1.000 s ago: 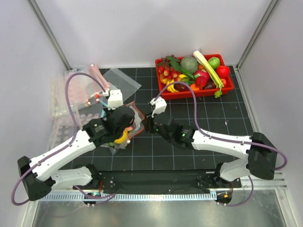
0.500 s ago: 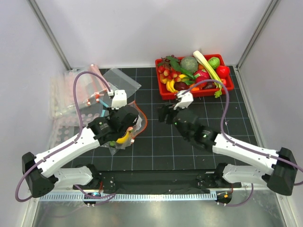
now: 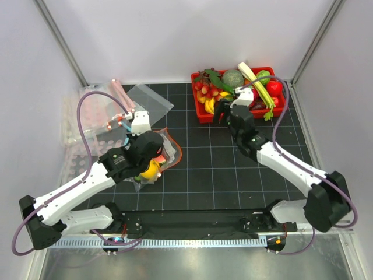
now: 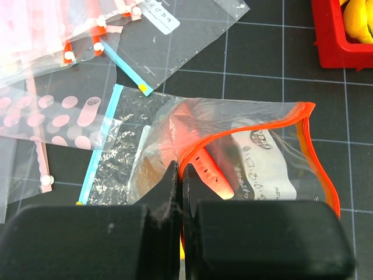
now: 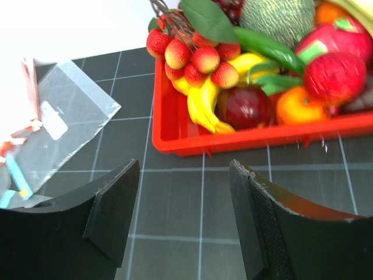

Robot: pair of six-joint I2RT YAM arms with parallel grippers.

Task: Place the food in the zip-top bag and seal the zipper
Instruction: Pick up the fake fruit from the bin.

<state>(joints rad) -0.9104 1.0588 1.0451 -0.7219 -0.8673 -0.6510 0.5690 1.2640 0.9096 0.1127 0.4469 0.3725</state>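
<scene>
From the top camera, you have the left gripper (image 3: 158, 157) down on the zip-top bag (image 3: 168, 146). The bag lies on the desk (image 3: 198, 169) left of centre, near the spare bags (image 3: 99, 119). A yellow fruit (image 3: 150, 170) sits at the bag's near end, apparently inside the film. Your right gripper (image 3: 221, 111) hangs at the near wall of the red tray (image 3: 205, 119), well apart from the bag.

On the left wrist camera, the jaws are pressed fully together on the bag's lip, pinching the red-orange zipper (image 4: 315, 146) partway along one side. The rest of the strip curves away and the mouth gapes open. A red piece (image 4: 201, 154) shows through the film; you cannot tell what it is.

On the right wrist camera, the jaws stand spread wide with nothing between them, over bare desk just short of the tray's wall. Just beyond that wall lie a banana (image 5: 201, 111), a dark red fruit (image 5: 245, 108) and a lychee bunch (image 5: 192, 55).

You appear to be in the filling step: one arm holds the mouth open while the other goes for another piece, and sealing has not begun. The next move calls for carrying the right jaws over the wall and lowering them around a single piece. The crowding means a neighbour could get caught as well.
</scene>
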